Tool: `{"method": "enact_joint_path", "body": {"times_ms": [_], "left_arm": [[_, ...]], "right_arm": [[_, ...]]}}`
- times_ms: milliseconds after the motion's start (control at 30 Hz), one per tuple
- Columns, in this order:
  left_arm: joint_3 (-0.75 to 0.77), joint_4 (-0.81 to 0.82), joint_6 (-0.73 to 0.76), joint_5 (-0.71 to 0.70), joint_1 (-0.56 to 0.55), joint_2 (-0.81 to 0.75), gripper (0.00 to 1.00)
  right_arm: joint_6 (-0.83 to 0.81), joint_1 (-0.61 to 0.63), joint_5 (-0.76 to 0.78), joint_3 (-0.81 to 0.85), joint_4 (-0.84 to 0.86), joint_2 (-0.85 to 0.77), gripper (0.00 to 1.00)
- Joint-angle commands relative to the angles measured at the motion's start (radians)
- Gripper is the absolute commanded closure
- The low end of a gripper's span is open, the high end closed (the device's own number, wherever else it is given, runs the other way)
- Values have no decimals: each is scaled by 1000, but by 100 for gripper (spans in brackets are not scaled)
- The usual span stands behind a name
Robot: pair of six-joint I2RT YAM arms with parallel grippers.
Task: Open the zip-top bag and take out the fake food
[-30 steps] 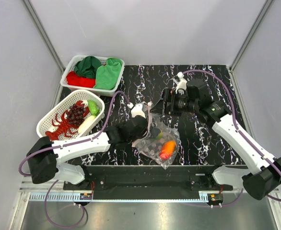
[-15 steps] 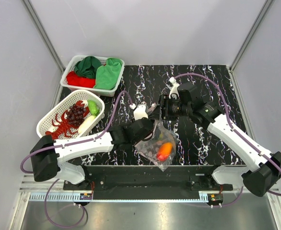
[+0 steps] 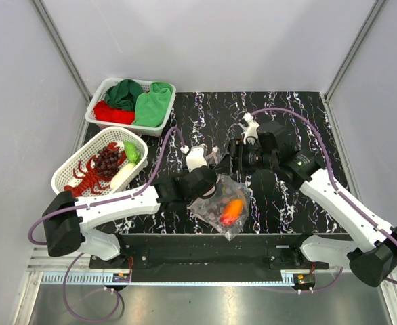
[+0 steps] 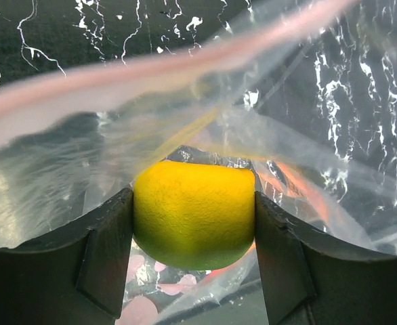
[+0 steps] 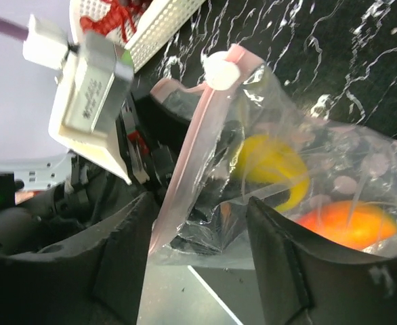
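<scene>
Near the table's six o'clock edge, we see the zip-top bag (image 3: 242, 193) lying open, an orange fruit (image 3: 233, 210) inside. Our left gripper (image 4: 194, 210) reaches into it, fingers pinching a yellow fruit (image 4: 192, 196). At the bag's one o'clock, our right gripper (image 5: 202, 210) has its fingers spread wide, the pink strip (image 5: 185, 156) showing between them.

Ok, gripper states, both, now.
Left gripper: shut on the yellow fruit inside the zip-top bag.
Right gripper: open, the bag's pink zip edge between its fingers.
</scene>
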Motion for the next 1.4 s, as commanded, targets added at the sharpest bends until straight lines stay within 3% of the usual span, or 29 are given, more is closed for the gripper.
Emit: {"method": "enact_joint_path", "body": {"times_ms": [0,67,133,200,233,400,700,933,1033,1233,1367], "left_arm": [[61,3,-3,-50,2,3,100],[63,1,-3,-50,2,2,100],[65,-3,-1,-56,2,-1,100],[68,-19,5,-70,3,-14,100],[71,-22,23,-73,3,-18,100],[83,-37,129,-69,26,-98,100],[88,46,482,57,40,-279,100],[69,50,528,57,77,-475,100],[94,-60,487,-35,150,-530,100],[60,-207,352,-31,587,-517,100],[-27,-146,336,9,788,-452,100]], "right_arm": [[12,1,-75,-38,20,-35,41],[18,-1,-109,-47,43,-26,49],[22,-1,-119,-51,47,-22,75],[22,-2,-113,-55,47,-32,88],[21,-1,-109,-55,38,-36,100],[-44,-1,-70,-44,-11,-52,100],[-122,-1,-20,-53,-57,-36,100],[-174,-2,138,-16,-98,1,100],[-194,-8,166,11,-100,23,100],[-235,-65,126,73,-100,56,100],[-266,-112,82,108,-100,68,100]]}}
